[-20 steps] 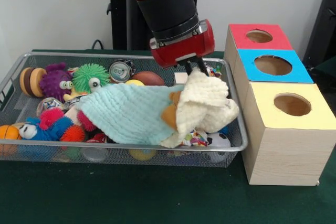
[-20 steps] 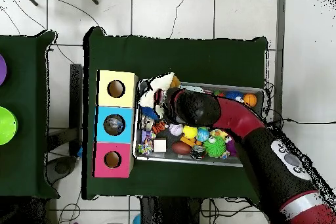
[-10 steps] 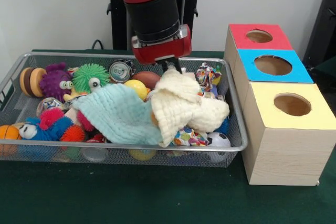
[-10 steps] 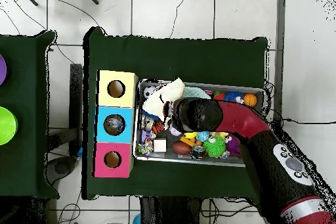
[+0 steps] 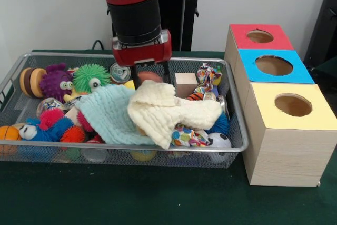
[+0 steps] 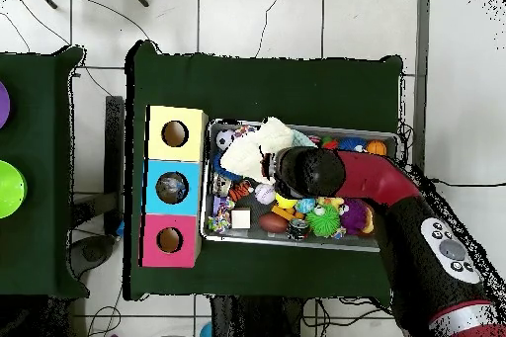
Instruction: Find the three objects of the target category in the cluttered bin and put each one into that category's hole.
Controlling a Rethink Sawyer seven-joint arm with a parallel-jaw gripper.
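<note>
You see the gripper (image 5: 149,79) low over the middle of the bin (image 5: 235,113), its fingers (image 5: 137,80) running down to the top edge of the cream cloth (image 5: 168,111); whether they pinch it you cannot tell; that cloth lies draped over a pale blue cloth (image 5: 108,114) and the toys beneath; a wooden cube (image 5: 185,83) sits just behind it; the bin rests on the green tabletop (image 5: 158,193), beside three boxes topped red (image 5: 259,36), blue (image 5: 273,66) and yellow (image 5: 291,106), each with a round hole.
</note>
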